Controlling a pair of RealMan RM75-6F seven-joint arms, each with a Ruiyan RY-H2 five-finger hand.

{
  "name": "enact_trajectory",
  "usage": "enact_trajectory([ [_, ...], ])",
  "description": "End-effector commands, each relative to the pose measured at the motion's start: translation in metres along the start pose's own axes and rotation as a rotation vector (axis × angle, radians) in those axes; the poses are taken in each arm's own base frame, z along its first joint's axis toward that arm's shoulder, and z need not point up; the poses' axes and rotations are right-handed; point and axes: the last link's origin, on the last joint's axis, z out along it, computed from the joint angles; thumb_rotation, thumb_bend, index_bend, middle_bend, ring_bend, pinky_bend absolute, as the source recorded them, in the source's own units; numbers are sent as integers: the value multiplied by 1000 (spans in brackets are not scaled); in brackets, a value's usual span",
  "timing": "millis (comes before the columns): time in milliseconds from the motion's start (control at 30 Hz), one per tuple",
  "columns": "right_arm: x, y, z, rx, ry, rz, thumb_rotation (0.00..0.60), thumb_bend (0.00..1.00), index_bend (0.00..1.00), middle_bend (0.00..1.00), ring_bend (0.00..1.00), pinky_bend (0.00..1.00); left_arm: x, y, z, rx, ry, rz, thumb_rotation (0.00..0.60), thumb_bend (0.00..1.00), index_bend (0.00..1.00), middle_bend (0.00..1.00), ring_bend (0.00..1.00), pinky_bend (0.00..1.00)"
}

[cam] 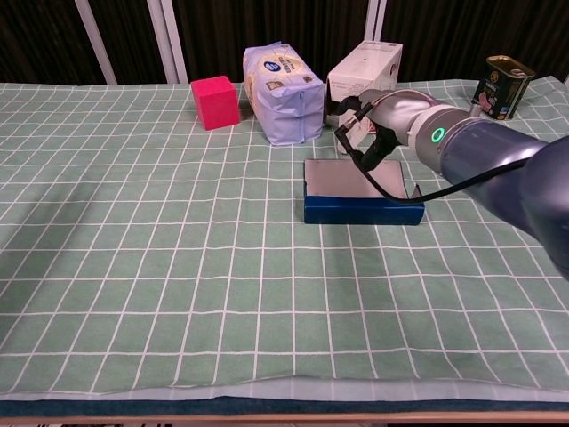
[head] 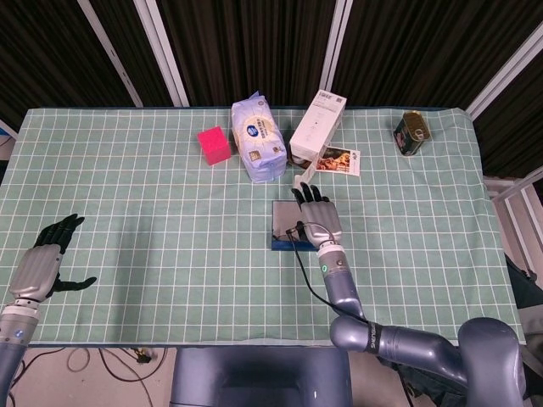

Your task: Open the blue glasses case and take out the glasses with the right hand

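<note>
From the head view, the blue glasses case sits near the middle of the green checked cloth. Its lid is up, and the grey inside of the lid shows. The right hand is at the right side of the case, with its dark fingers pointing to the far end of the table, over the top edge of the lid. I cannot tell from here if the hand grips the lid or only rests on it. The glasses do not show. Just past the case lie a pale blue bag and a white box, with a pink cube left of the bag. A green can stands far to the right of the case. The left hand lies far to the left of the case, near the front edge, holding nothing, with its fingers spread.

From the chest view, the blue glasses case is open, and its lid leans back. The right hand is at the top right edge of the lid, curled over it. A black cable runs down across the lid. The white box is right behind the case, and the pale blue bag and pink cube are behind it to the left. The green can is far behind to the right.
</note>
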Motion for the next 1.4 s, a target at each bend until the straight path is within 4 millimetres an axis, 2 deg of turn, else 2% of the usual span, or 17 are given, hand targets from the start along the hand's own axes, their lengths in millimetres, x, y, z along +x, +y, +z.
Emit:
enact_trajectory([
  [33, 7, 6, -27, 22, -4, 24, 600, 553, 90, 121, 162, 338, 0, 0, 0, -3, 0, 2, 600, 0, 0, 0, 0, 0],
  [100, 7, 6, -36, 38, -7, 41, 600, 549, 90, 240, 281, 436, 0, 1, -1, -4, 1, 4, 600, 0, 0, 0, 0, 0],
  [167, 6, 6, -45, 51, -13, 48, 600, 547, 90, 410, 469, 591, 0, 1, -1, -5, 1, 4, 600, 0, 0, 0, 0, 0],
  [233, 3, 6, -50, 58, -22, 41, 600, 546, 90, 527, 599, 705, 0, 1, -1, -6, 3, 5, 600, 0, 0, 0, 0, 0],
  [433, -11, 9, -54, 28, -87, 46, 600, 544, 90, 725, 798, 891, 1, 0, -2, -5, 9, 2, 600, 0, 0, 0, 0, 0],
  [733, -36, 0, -53, 6, -184, 26, 600, 544, 134, 835, 899, 987, 1, 0, -1, -5, 3, -3, 600, 0, 0, 0, 0, 0],
  [1067, -48, -8, -50, 9, -207, 30, 600, 544, 156, 835, 898, 987, 1, 0, 0, -2, -1, -10, 600, 0, 0, 0, 0, 0],
  [1400, -54, -17, -66, 64, -239, 29, 600, 544, 258, 835, 899, 987, 0, 0, 0, -2, -6, -11, 600, 0, 0, 0, 0, 0],
])
